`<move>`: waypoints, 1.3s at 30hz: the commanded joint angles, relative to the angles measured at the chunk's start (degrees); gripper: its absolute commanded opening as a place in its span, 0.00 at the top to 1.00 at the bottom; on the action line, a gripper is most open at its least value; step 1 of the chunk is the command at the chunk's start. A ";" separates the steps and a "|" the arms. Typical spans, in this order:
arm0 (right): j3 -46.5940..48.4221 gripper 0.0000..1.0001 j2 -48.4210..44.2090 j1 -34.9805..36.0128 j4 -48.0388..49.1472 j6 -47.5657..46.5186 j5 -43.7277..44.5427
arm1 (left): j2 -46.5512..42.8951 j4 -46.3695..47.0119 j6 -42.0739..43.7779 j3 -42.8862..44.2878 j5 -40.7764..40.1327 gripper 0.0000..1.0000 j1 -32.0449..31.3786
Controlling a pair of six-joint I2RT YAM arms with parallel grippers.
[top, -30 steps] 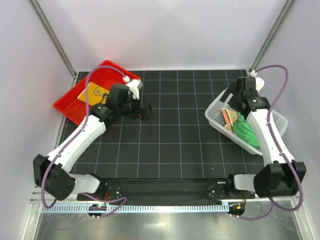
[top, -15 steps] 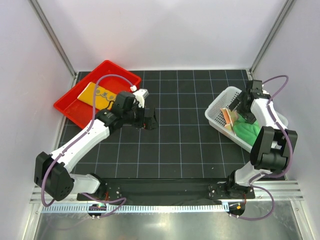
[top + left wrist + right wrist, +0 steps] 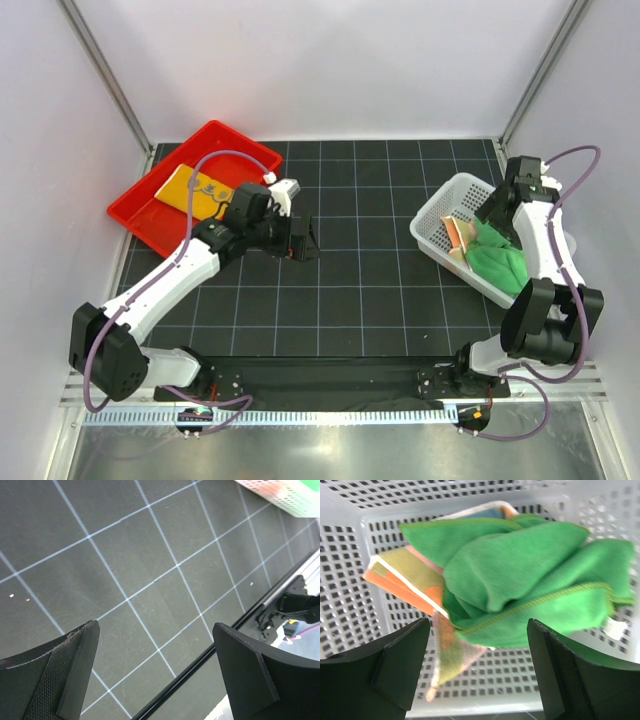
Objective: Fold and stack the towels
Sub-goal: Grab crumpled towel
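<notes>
so, the right tool (image 3: pixel 477 630) hangs spread wide just above the white basket (image 3: pixel 350 605), where the green towel (image 3: pixel 520 580) lies bunched on top of the striped dotted towel (image 3: pixel 405 575), nothing grasped. the left tool (image 3: pixel 156 630) is released too, jaws apart above the bare gridded desk (image 3: pixel 150 555). the yellow towel (image 3: pixel 200 187) lies flat in the red tray (image 3: pixel 140 215) at the desk's far left corner.

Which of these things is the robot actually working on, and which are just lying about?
Part of the job: yellow towel, green towel, striped towel.
Just lying about: red tray, white basket.
</notes>
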 commanded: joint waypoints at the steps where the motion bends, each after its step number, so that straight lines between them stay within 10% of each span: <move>1: -0.70 0.14 -4.57 -0.02 -5.16 -2.70 6.06 | -0.51 3.61 -1.36 0.17 4.15 0.00 -0.34; 11: -8.62 0.25 -4.58 -0.02 -0.16 -1.30 3.00 | -2.80 4.32 -1.80 -1.33 3.97 0.00 -0.34; 18: -1.70 0.99 -6.24 -0.02 2.57 -5.51 -1.28 | -3.59 4.23 -1.71 -1.59 2.13 0.00 -0.34; 23: 5.08 0.98 -8.44 1.74 -2.15 -6.23 4.31 | -4.38 4.50 -1.80 -1.68 0.72 0.00 -0.34; 28: 1.14 0.55 -7.74 0.17 -3.40 -4.73 5.92 | -4.73 4.67 -1.89 -1.77 1.07 0.00 -0.34; 39: -6.68 0.28 -5.11 -2.39 1.07 -0.69 7.40 | -3.50 4.67 -1.45 -1.86 2.92 0.01 -0.34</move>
